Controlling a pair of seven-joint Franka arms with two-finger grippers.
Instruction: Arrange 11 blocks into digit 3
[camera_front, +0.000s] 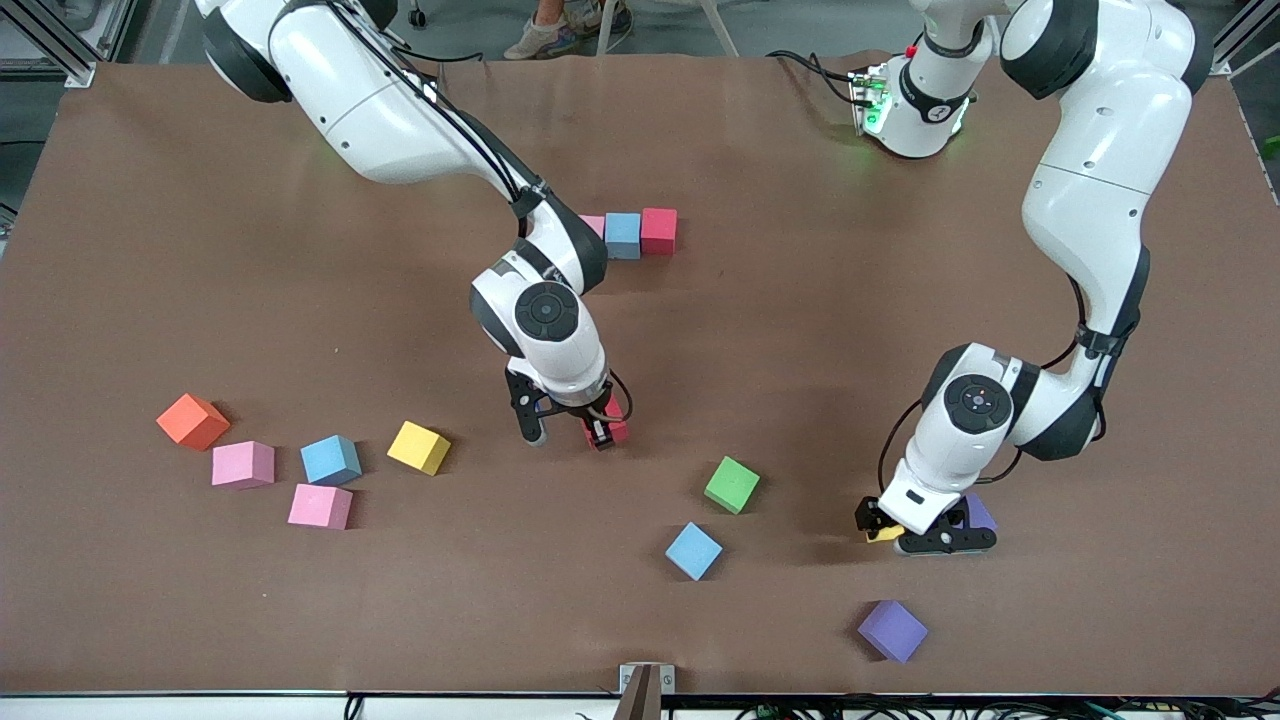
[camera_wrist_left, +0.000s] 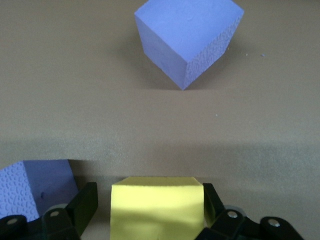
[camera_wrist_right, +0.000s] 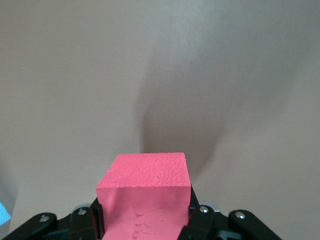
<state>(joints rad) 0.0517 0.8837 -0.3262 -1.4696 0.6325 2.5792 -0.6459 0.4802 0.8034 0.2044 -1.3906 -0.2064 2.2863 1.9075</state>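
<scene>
Right wrist view showed the right gripper (camera_wrist_right: 145, 220) pinching a red cube (camera_wrist_right: 145, 197) for the started row (camera_front: 630, 233), while the left gripper (camera_wrist_left: 150, 210) straddled a yellow cube (camera_wrist_left: 156, 205), still open; lifting likely came next.

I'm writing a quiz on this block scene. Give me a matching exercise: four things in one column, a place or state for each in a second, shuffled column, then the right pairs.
Things:
1. red block
2. yellow block
3. green block
4. orange block

Places or states:
A. loose on the table, next to a pink block
B. between the left gripper's fingers, a purple block beside it
C. gripped by the right gripper
D. loose on the table, next to a light blue block

Pairs: 1-C, 2-B, 3-D, 4-A
</scene>
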